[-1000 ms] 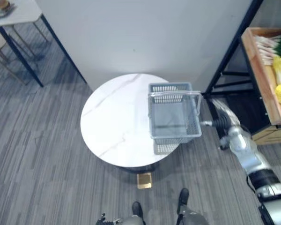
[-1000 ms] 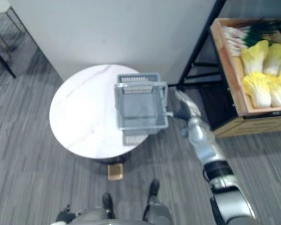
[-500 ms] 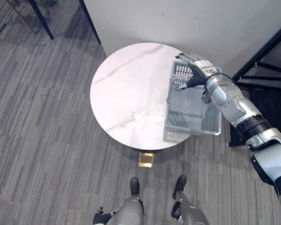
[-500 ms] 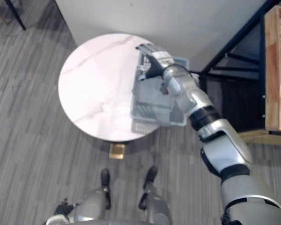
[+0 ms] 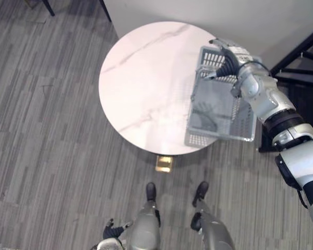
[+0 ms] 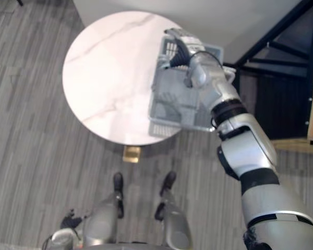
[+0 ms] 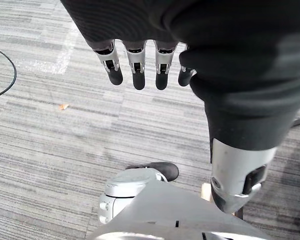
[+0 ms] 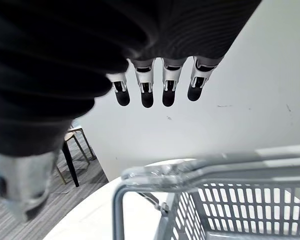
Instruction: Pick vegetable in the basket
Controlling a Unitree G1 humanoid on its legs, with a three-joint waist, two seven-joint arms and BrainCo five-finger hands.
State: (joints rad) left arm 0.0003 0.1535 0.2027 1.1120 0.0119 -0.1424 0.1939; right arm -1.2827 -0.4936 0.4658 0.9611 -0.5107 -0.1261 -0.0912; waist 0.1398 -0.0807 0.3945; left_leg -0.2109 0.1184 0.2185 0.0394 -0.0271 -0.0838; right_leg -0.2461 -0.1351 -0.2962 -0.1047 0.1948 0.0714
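The grey mesh basket (image 5: 219,112) stands at the right edge of the round white tabletop (image 5: 146,83), its near right corner reaching past the rim. The right hand (image 5: 230,58) hovers over the basket's far end. Its fingers (image 8: 147,89) are straight and slightly spread, just above the raised handle (image 8: 190,172) and gripping nothing. Down by the robot's side, the left hand (image 7: 135,70) hangs over the striped grey floor (image 5: 47,135), fingers straight, relaxed and empty.
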